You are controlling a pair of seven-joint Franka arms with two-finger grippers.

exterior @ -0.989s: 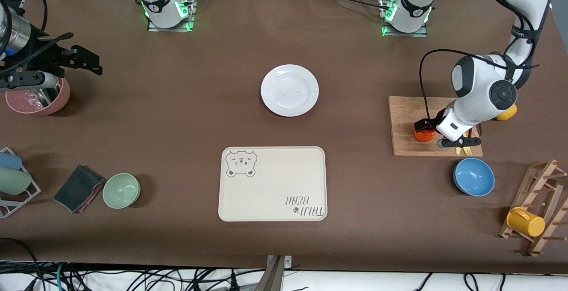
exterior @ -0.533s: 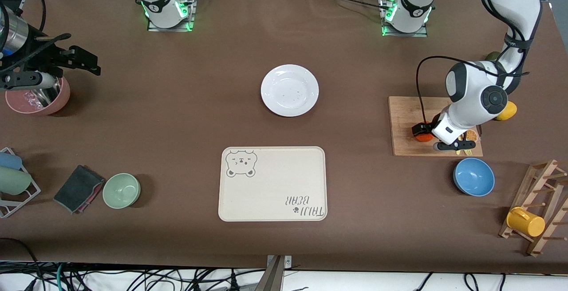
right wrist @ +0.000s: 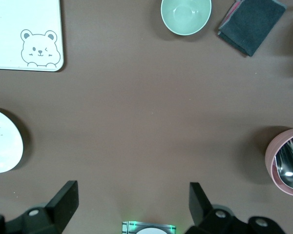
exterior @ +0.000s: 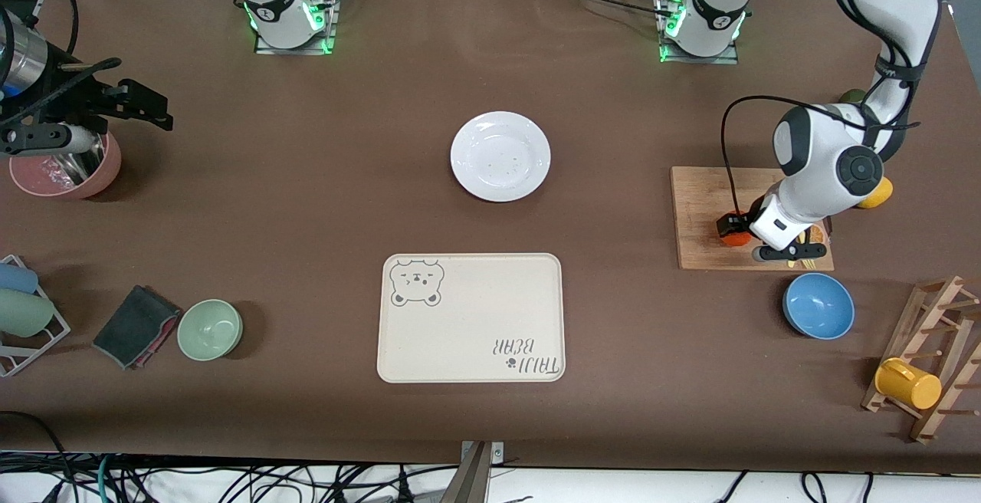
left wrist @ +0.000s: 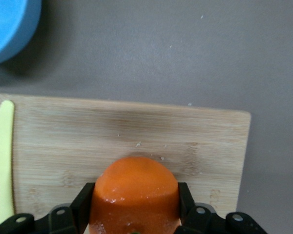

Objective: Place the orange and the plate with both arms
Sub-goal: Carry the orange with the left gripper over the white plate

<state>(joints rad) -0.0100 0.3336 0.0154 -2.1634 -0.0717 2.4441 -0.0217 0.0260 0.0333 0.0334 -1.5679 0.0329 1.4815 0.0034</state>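
The orange (exterior: 734, 238) (left wrist: 135, 187) rests on a wooden cutting board (exterior: 701, 200) (left wrist: 136, 129) toward the left arm's end of the table. My left gripper (exterior: 737, 230) (left wrist: 135, 204) is shut on the orange, with a black finger pressed on each side. The white plate (exterior: 500, 156) (right wrist: 2, 141) lies bare in the middle of the table, farther from the front camera than the cream bear tray (exterior: 471, 317). My right gripper (exterior: 155, 108) (right wrist: 132, 197) hangs open and holds nothing, waiting beside a pink bowl (exterior: 65, 173).
A blue bowl (exterior: 818, 305) stands nearer the camera than the board. A yellow knife (left wrist: 2, 156) lies on the board, a fork (exterior: 876, 195) beside it. A green bowl (exterior: 210, 329), a dark cloth (exterior: 136, 326) and a rack with a yellow mug (exterior: 908, 384) stand near the front edge.
My left gripper has closed on the orange and the left arm has shifted slightly over the board. The right arm has not moved.
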